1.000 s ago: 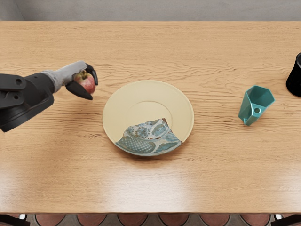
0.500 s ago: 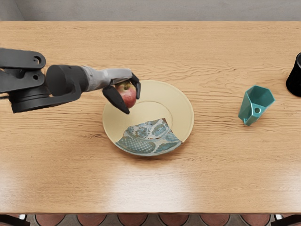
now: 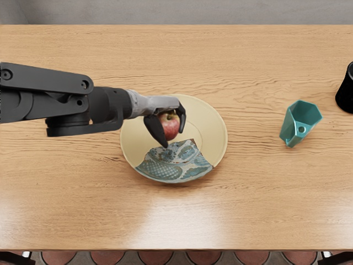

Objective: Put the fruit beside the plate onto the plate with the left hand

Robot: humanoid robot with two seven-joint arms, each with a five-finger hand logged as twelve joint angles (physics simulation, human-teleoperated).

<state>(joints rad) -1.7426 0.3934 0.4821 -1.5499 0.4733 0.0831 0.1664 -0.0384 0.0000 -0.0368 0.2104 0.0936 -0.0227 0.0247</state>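
Note:
A red apple (image 3: 170,125) is over the middle of the cream plate (image 3: 209,124), which has a blue patterned patch on its near side. My left hand (image 3: 168,124) is shut on the apple, dark fingers curled around its top and left side. The left arm reaches in from the left edge across the plate's left rim. I cannot tell whether the apple touches the plate. The right arm is out of view.
A teal cup (image 3: 299,122) stands upright on the table to the right of the plate. A black object (image 3: 346,88) shows at the right edge. The table's far edge runs along the top of the view.
My left hand has carried the apple rightward from beside the plate's left rim to over the plate's middle, and the arm has stretched further in.

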